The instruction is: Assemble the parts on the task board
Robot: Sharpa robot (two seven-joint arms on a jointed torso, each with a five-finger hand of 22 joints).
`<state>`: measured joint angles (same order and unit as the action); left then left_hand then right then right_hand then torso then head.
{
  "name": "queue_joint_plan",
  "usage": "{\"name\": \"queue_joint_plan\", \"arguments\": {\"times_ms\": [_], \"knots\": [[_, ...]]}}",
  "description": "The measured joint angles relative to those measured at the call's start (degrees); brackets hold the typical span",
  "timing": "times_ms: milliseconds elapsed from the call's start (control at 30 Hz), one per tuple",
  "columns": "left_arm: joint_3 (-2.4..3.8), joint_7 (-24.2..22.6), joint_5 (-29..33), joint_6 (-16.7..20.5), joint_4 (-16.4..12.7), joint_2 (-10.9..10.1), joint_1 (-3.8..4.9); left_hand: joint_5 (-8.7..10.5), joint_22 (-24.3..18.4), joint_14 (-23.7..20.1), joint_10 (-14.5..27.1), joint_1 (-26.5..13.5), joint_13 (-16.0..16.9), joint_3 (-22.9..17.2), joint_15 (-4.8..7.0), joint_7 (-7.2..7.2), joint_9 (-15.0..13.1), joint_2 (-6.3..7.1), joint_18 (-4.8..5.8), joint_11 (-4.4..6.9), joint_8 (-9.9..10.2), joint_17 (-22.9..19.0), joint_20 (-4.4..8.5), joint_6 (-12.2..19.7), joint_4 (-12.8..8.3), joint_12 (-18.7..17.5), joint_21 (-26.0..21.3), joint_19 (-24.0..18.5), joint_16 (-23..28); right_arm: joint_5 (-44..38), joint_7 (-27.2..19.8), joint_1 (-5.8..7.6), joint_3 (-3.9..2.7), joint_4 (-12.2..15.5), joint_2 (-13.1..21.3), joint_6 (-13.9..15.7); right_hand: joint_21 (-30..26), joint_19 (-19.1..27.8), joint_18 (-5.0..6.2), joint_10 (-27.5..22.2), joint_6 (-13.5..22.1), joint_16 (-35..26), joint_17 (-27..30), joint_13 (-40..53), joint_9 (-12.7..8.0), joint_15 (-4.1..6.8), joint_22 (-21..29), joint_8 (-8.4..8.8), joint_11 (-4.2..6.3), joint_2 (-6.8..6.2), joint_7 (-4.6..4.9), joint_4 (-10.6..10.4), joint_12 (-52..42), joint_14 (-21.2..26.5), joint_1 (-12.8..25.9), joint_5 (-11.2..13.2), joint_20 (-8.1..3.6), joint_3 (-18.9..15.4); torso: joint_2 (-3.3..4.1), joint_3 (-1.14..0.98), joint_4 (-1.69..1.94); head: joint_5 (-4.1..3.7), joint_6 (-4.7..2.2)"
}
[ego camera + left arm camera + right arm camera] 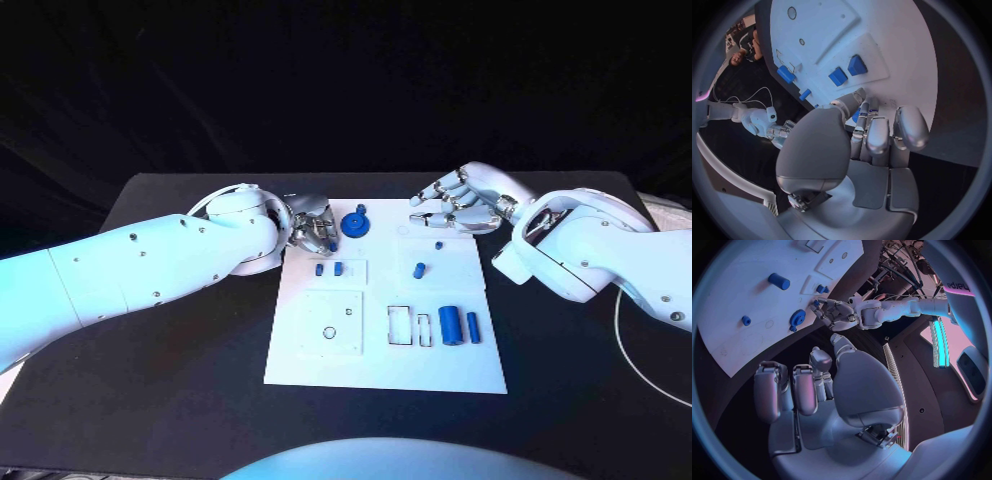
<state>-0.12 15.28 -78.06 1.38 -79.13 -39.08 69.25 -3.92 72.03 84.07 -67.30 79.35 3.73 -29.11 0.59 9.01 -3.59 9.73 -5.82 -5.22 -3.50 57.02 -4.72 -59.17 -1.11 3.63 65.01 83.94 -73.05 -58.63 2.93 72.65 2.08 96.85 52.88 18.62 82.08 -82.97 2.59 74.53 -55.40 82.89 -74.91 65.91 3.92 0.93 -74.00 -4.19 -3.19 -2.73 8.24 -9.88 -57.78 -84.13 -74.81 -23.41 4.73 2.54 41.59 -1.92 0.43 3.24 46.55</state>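
Left hand (307,228) pinches a small blue part (856,116); right hand (459,207) hovers, fingers loosely curled, empty. Parts look light, rigid, slippery; pinch their sides.

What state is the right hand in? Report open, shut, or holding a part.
Open. The right hand hovers over the task board's far edge, fingers apart and loosely curled, with nothing between them.
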Motion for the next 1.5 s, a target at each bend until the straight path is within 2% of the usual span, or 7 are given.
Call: {"name": "queue_joint_plan", "arguments": {"times_ms": [500, 667, 800, 933, 1033, 1300, 1500], "knots": [[0.08, 0.18, 0.32, 0.02, 0.06, -0.38, 0.05, 0.0, -0.39, 0.0, 2.24, -0.24, 0.06, -0.58, -0.41, 0.68, 0.0, 0.24, 0.0, -0.59, 0.0, -1.37, -0.52, 3.33, -0.58, 0.03, -0.68, -0.11, 0.0, -0.05, 0.03, 0.0, 0.0, -0.41, 0.1, 0.0, -0.71, 0.34, 0.0, -1.05, 0.01, -0.65, 0.01, -1.24, 0.0, 0.0, 0.7, 0.0, -0.06, 0.01, -0.01, 0.0, 1.57, 0.0, -0.01, 0.0, 0.05, 0.0, -0.02, 0.06, 0.01, 0.08, -0.07], [0.08, -0.09, 0.79, 0.62, -0.18, -1.91, 0.05, 0.0, -1.24, -0.23, 2.98, -0.23, -0.15, -1.55, -0.63, 0.89, -0.11, 0.24, -0.01, -0.95, -0.19, -2.09, -0.76, 3.89, -1.07, 0.03, -2.11, -0.36, 0.03, -1.17, 0.83, 0.0, 0.0, -1.89, 0.33, -0.2, -5.06, 4.12, 1.82, -12.62, 0.64, -4.42, 1.98, -16.33, -0.05, 0.0, 7.9, 0.0, -0.74, 0.31, 0.05, 1.36, 21.97, 0.0, -4.55, 2.22, 0.01, 1.46, -0.04, 0.09, 0.0, -0.08, -0.24], [0.0, -1.93, 5.39, 3.21, -0.84, -4.93, 0.02, 0.0, -7.79, -3.5, 2.45, 0.69, 0.13, -2.89, -1.05, 0.88, -0.77, -0.68, -1.12, -0.71, -2.13, -10.12, -1.25, -0.05, -1.31, 0.95, -11.95, -3.81, 4.89, -5.21, 2.22, 0.0, 0.0, -3.53, 0.71, -1.05, -5.84, 4.41, 1.82, -17.55, -1.07, -6.44, 4.09, -28.57, 0.09, -0.14, 9.09, -0.45, -1.07, -0.28, -0.34, 2.78, 35.58, 0.14, -8.94, 7.5, 0.12, 6.25, -0.12, 0.1, 0.01, -0.44, -0.48], [0.0, -7.09, 18.75, 8.36, -2.03, -8.01, 0.15, 0.0, -14.95, -8.28, 2.05, 0.99, 0.22, -3.15, -1.21, 1.09, -0.68, -1.61, -3.13, -0.89, -2.44, -19.37, -1.34, -0.81, -1.57, 2.22, -23.05, -8.68, 10.97, -11.72, 3.88, 0.0, 0.0, -4.45, 0.83, -2.72, -6.19, 4.09, 1.82, -14.27, -4.43, -7.77, 5.39, -38.88, 0.08, -0.21, 9.31, -0.45, -0.73, -1.98, -0.07, 3.99, 42.62, 0.22, -10.73, 10.08, 0.44, 11.23, -0.21, 0.07, 0.07, -1.15, -0.75], [-0.08, -13.08, 31.97, 11.86, -3.35, -9.76, 0.15, 0.0, -17.96, -10.39, 1.96, 0.23, 0.35, -2.66, -1.5, 1.09, -0.46, -2.51, -3.13, -0.79, -2.44, -22.77, -1.54, -0.82, -1.08, 3.04, -27.82, -11.03, 13.15, -17.63, 5.24, -0.18, -0.04, -4.7, 0.58, -4.42, -6.19, 4.09, 1.82, -13.31, -5.52, -8.18, 5.82, -42.88, 0.08, -0.22, 9.52, -0.68, -0.79, -2.84, -0.36, 4.3, 44.88, 0.22, -10.47, 12.28, 0.44, 13.59, -0.22, 0.1, 0.13, -1.91, -1.04], [-0.81, -27.98, 66.78, 14.24, -8.2, -13.72, -0.76, -0.35, -20.76, -12.1, -0.72, -11.2, 2.04, 6.28, -1.23, 0.86, -0.43, -2.1, -4.01, -0.37, -2.73, -24.05, -1.92, -0.34, 6.43, 7.81, -32.1, -13.05, 12.88, -31.48, 8.69, -1.35, 0.0, -5.61, -1.07, -8.31, -9.23, 4.74, 2.71, -12.43, -6.68, -9.35, 7.11, -50.9, 0.08, -0.21, 13.66, -0.3, -0.85, -5.37, -0.91, 4.2, 48.7, 0.21, -8.08, 15.03, 0.8, 18.36, -0.22, 0.2, 0.16, -3.35, -1.72], [-0.92, -34.19, 84.37, 13.75, -10.88, -15.16, -1.41, -0.35, -22.13, -12.52, 0.22, -12.8, 3.75, 11.25, -1.2, 0.48, -0.43, -2.41, -4.01, -0.03, -3.49, -24.13, -1.84, 0.04, 7.69, 11.19, -33.52, -14.14, 12.06, -37.94, 10.52, -2.12, 0.01, -6.58, -2.62, -10.27, -10.25, 5.18, 2.7, -12.83, -7.3, -9.98, 7.42, -54.57, 0.07, 0.76, 15.17, 0.01, -0.43, -5.97, -1.53, 4.56, 49.76, 0.13, -7.47, 15.45, -0.16, 20.46, -0.22, 0.21, 0.25, -3.79, -2.15]]}}
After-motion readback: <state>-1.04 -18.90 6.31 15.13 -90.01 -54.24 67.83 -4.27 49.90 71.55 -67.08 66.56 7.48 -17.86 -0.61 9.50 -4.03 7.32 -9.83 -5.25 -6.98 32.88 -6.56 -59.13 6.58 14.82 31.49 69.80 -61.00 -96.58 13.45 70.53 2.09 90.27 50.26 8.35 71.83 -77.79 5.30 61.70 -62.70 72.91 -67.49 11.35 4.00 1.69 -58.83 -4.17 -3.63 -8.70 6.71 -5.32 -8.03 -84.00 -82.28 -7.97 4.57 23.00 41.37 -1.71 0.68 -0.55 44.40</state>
